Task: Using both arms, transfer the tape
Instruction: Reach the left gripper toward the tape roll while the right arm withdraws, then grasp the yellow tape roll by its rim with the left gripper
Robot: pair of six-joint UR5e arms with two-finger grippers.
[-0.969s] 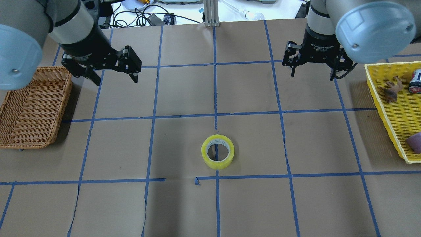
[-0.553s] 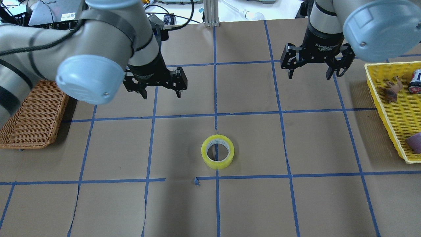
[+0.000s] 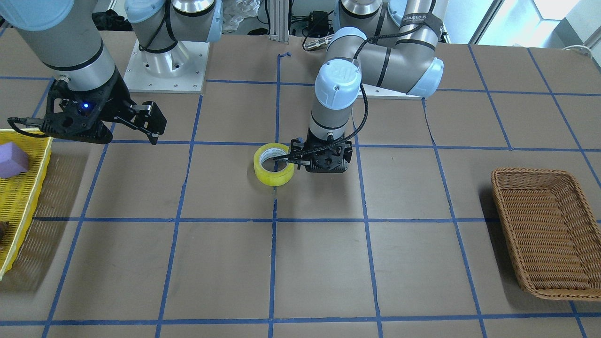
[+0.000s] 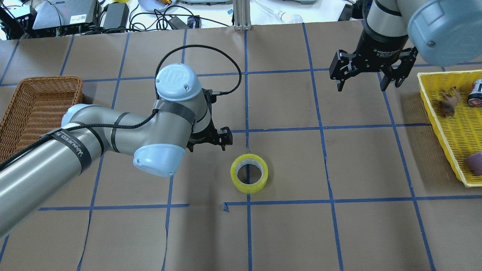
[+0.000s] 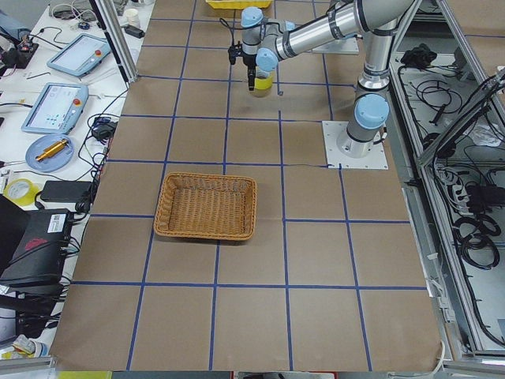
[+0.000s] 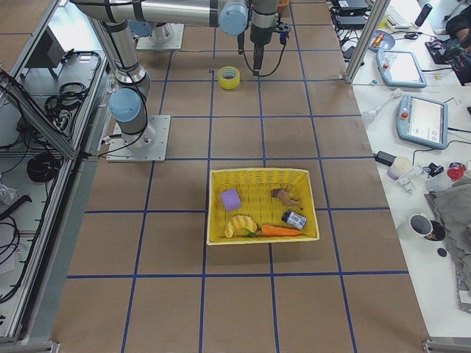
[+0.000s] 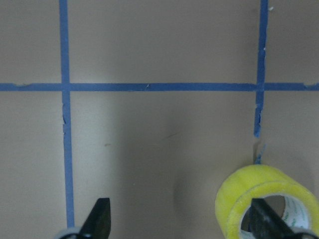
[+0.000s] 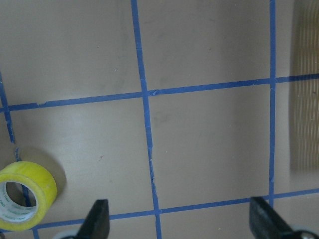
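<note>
The yellow tape roll (image 4: pixel 249 173) lies flat on the brown paper near the table's middle; it also shows in the front view (image 3: pixel 274 165). My left gripper (image 4: pixel 208 141) is open and empty, low over the table just beside the roll on its far left. In the left wrist view (image 7: pixel 182 221) the roll (image 7: pixel 266 196) sits at the right fingertip (image 7: pixel 263 219), which overlaps its core. My right gripper (image 4: pixel 362 82) is open and empty, high at the far right. Its wrist view shows the roll (image 8: pixel 25 196) at the lower left.
A wicker basket (image 4: pixel 49 78) stands at the left edge. A yellow basket (image 4: pixel 438 124) at the right edge holds a purple block (image 4: pixel 475 162), a toy animal (image 4: pixel 448 103) and a can (image 4: pixel 476 92). Blue tape lines grid the paper.
My left arm has swung from the far left down and in toward the tape roll. My right gripper has turned slightly in place. The roll has not moved.
</note>
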